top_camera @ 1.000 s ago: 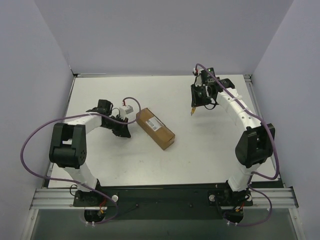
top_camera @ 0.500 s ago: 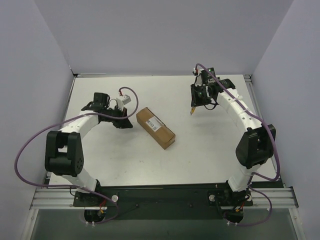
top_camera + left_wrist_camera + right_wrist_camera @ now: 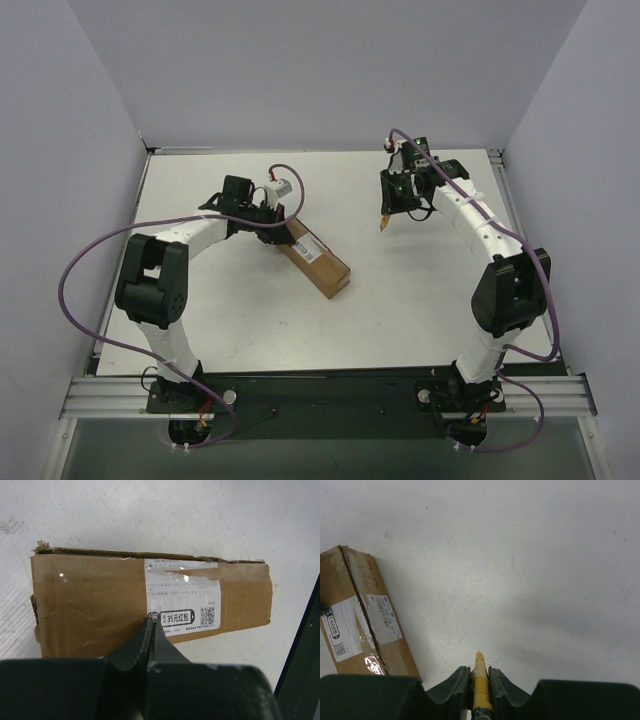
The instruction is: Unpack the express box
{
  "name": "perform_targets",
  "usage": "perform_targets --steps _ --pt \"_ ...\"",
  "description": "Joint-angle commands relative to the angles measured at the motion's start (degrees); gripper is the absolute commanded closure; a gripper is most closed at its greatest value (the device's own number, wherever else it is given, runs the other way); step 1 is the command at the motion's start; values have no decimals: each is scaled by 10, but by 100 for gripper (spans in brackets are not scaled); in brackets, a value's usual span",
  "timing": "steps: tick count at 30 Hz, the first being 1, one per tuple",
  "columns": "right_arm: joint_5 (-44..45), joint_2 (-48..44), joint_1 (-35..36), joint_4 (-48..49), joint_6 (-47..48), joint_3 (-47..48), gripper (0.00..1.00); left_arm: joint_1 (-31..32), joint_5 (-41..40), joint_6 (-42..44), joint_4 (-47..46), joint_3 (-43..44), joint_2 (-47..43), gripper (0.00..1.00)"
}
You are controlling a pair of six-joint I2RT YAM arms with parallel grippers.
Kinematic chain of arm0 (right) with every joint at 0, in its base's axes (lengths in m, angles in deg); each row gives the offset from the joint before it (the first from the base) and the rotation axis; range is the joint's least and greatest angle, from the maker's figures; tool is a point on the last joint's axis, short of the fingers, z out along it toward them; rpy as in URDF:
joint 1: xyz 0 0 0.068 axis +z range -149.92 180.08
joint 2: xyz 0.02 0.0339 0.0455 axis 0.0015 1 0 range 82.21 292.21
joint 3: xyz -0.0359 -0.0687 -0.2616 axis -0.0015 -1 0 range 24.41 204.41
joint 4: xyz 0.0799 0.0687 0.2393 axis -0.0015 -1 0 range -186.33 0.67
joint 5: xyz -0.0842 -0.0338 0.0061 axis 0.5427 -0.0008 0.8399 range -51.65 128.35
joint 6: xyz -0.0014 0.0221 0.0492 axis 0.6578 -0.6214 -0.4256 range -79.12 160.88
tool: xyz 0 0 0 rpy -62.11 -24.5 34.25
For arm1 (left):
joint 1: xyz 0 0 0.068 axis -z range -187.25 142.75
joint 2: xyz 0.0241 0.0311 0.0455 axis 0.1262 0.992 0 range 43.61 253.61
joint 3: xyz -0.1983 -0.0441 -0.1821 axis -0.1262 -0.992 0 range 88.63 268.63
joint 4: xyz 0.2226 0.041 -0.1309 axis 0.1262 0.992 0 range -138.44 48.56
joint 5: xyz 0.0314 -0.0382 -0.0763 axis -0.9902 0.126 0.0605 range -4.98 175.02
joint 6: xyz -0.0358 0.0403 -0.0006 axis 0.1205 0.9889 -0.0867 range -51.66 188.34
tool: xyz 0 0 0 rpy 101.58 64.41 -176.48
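Observation:
The express box (image 3: 318, 259), a brown carton with a white label, lies diagonally on the table's middle left. It shows label-up in the left wrist view (image 3: 100, 600) and at the left edge of the right wrist view (image 3: 362, 625). My left gripper (image 3: 281, 227) is shut and empty, its tips (image 3: 151, 621) over the box's top face at the label's edge. Whether they touch the cardboard I cannot tell. My right gripper (image 3: 393, 203) hangs over the far right of the table, shut (image 3: 480, 671) on a yellow utility knife (image 3: 480, 682), tip pointing down toward the table (image 3: 383, 222).
The white table (image 3: 420, 300) is closed in by lavender walls on the left, back and right. Purple cables loop off both arms. A metal rail (image 3: 330, 395) runs along the near edge by the arm bases.
My left arm has swung right, from beside the box's left end to over its far end. The box and the right arm have not moved.

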Motion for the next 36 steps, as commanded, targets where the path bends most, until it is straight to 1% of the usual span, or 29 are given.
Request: perform_targets --steps 1,3,12,17,19,22,27,28,32,36 --pt "1 -31 2 0 7 -10 100 -6 -31 41 32 9 11 100" --pt "0 -31 2 0 7 -12 100 -12 -35 56 49 -8 6 100" --pt "-4 -22 5 0 4 -14 100 -88 -63 160 130 -117 -49 100" --pt "-7 -11 8 -1 4 -3 100 -115 -59 196 179 -134 -81 100" --pt "-9 -3 8 0 4 4 100 -134 -40 221 208 -137 -99 100" --pt "-11 5 9 0 6 13 100 -155 -50 233 233 -139 -111 100" --pt "-16 12 9 0 7 19 100 -186 -60 212 223 -115 -101 99" --pt "-17 15 9 1 7 19 100 -188 -63 189 210 -106 -98 99" --pt "-26 33 22 3 14 37 100 -188 -41 143 204 -67 -80 98" --pt "-29 70 39 6 28 72 100 -181 -27 90 177 -37 -46 97"
